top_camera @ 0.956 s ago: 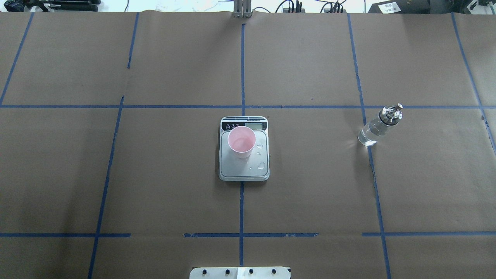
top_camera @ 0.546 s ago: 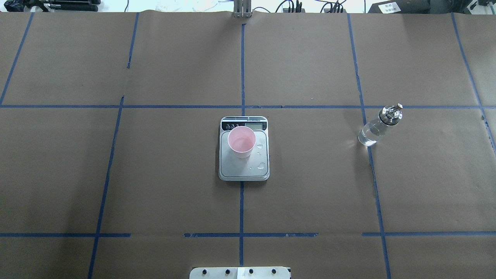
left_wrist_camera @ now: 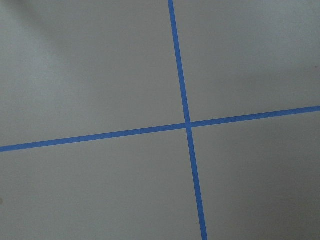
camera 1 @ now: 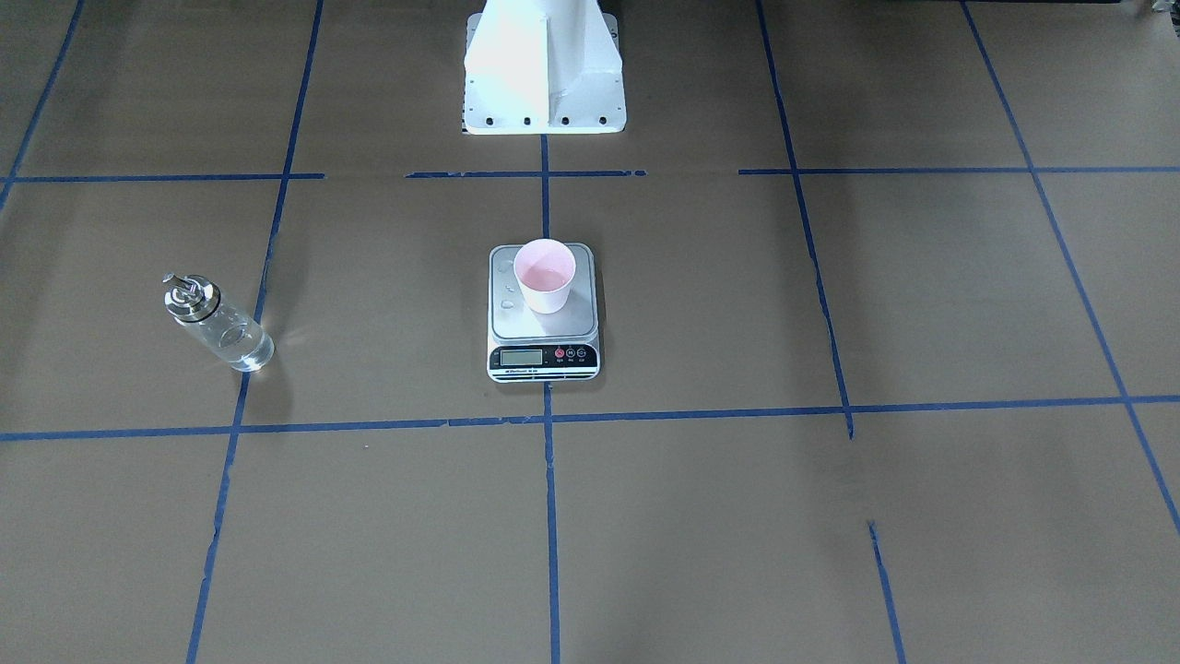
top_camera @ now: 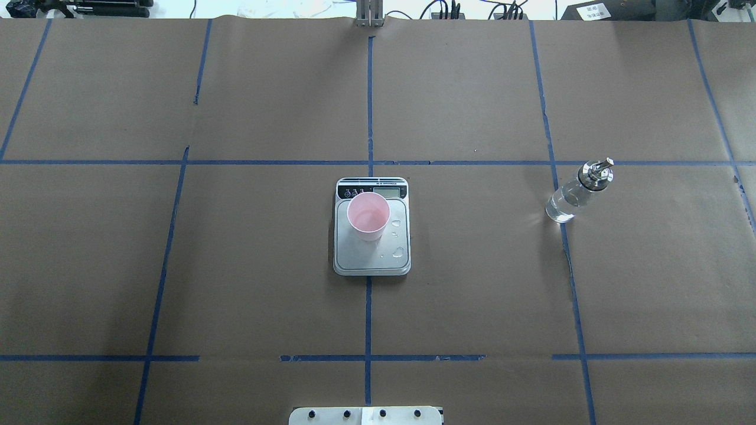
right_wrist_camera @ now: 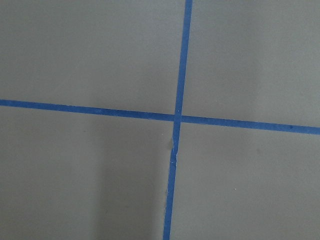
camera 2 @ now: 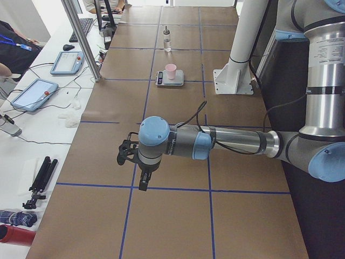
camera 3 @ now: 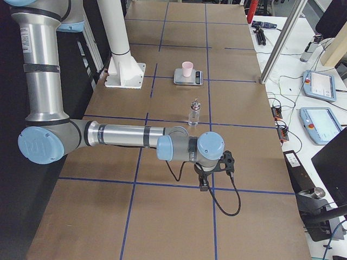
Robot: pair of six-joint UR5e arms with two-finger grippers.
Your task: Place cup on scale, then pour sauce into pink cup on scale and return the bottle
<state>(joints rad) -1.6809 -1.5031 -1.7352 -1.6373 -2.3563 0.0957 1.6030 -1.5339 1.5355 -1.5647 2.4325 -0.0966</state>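
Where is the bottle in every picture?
Front-facing: bottle at the left, left of the scale.
Overhead: bottle at the right, right of the scale.
Exterior left: bottle near the top, beyond the scale.
Exterior right: bottle mid-picture, nearer than the scale.
Left wrist: not in it.
Right wrist: not in it.
Shared landmark: the scale with the cup on it.
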